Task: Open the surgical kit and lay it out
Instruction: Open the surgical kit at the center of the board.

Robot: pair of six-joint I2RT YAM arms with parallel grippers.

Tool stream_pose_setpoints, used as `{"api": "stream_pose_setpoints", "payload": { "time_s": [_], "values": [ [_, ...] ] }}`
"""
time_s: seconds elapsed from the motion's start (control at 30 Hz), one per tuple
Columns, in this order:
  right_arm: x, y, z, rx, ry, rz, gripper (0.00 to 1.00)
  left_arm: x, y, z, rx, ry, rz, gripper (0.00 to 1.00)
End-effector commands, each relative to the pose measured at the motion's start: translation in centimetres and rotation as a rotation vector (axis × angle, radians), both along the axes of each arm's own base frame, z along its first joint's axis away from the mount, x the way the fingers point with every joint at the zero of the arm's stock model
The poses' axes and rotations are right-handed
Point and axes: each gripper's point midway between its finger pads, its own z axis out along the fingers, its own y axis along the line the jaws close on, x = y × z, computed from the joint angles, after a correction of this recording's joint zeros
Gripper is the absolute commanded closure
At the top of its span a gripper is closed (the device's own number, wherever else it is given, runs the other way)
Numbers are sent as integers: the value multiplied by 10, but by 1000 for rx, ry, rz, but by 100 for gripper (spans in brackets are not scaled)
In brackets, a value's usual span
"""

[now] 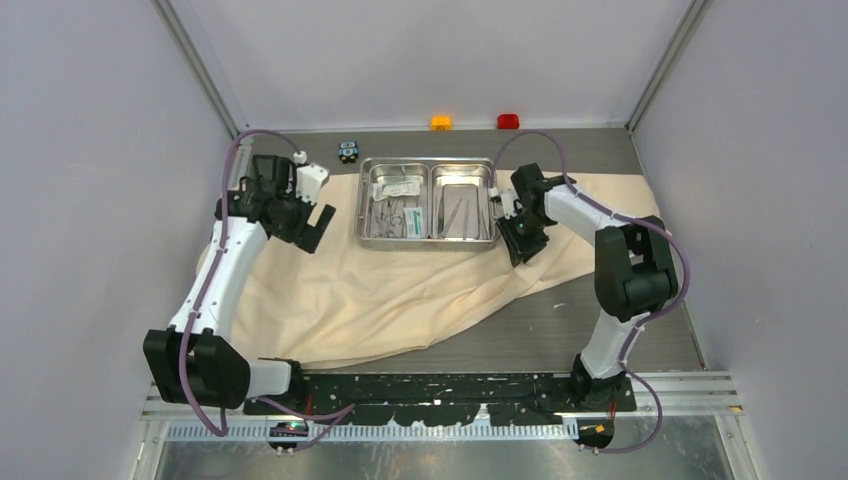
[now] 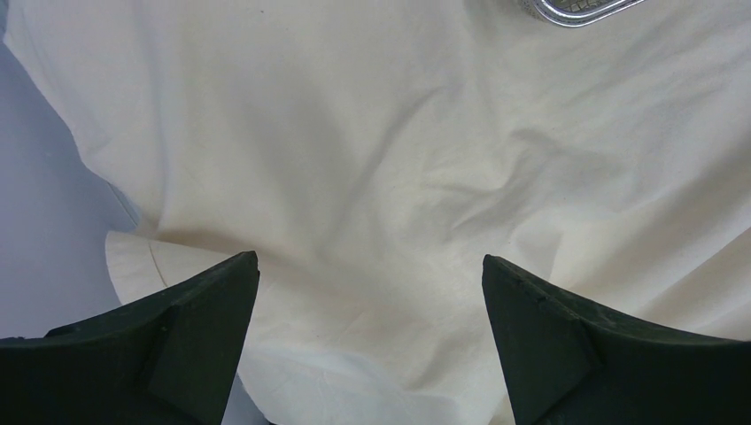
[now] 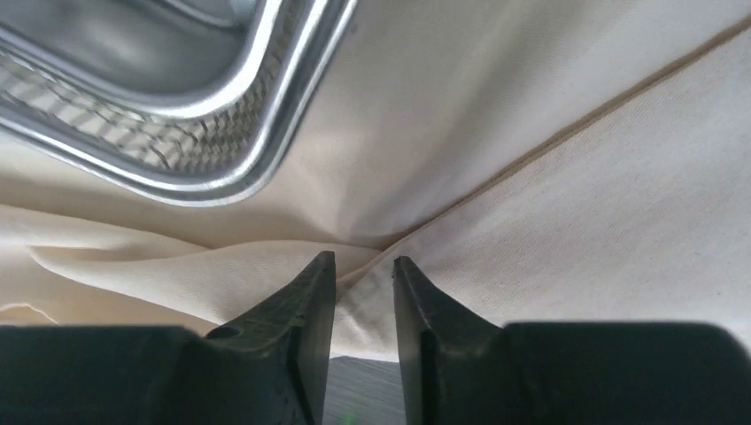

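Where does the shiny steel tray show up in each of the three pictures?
Top external: the steel tray sits upper centre, on the beige cloth.
Left wrist: only a sliver of its rim, at the top right edge.
Right wrist: its corner fills the upper left.
Shared landmark: the beige cloth, under the tray in all three.

Colours as I read them from the console: cloth wrap (image 1: 400,290), plain beige across mid-frame, paler cream in both wrist views. Tray (image 1: 430,243), shiny silver, with a woven mesh pattern on its wall in the right wrist view. Packet (image 1: 413,218), white and green. Upper centre: orange button (image 1: 441,122), red button (image 1: 508,121), black-and-blue block (image 1: 347,151). Table (image 1: 520,335), grey-brown. Left gripper (image 2: 369,258) and right gripper (image 3: 365,261), matt black.
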Motion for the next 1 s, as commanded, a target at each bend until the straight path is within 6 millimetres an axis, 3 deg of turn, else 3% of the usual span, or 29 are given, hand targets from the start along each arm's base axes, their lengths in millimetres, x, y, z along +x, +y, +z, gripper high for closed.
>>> {"api": "stream_pose_setpoints", "payload": {
  "time_s": [0.0, 0.23, 0.5, 0.6, 0.7, 0.77, 0.97],
  "values": [
    [-26, -13, 17, -30, 5, 55, 70, 16, -2, 10, 34, -68, -34, 0],
    [-74, -41, 27, -115, 55, 120, 90, 31, 0, 18, 97, -100, -59, 0],
    [-114, -64, 32, -186, 126, 176, 92, 48, -4, 15, 158, -84, -99, 0],
    [-121, -79, 34, -253, 101, 174, 90, 51, -7, 12, 191, -72, -119, 0],
    [-116, -85, 45, -282, 17, 143, 83, 55, -8, 11, 224, -64, -132, 0],
    [-102, -85, 57, -283, -72, 107, 75, 56, -10, 9, 225, -49, -133, 0],
    [-31, -65, 89, -220, -328, 1, 56, 57, -16, 5, 187, -38, -135, 0]
  ]
}}
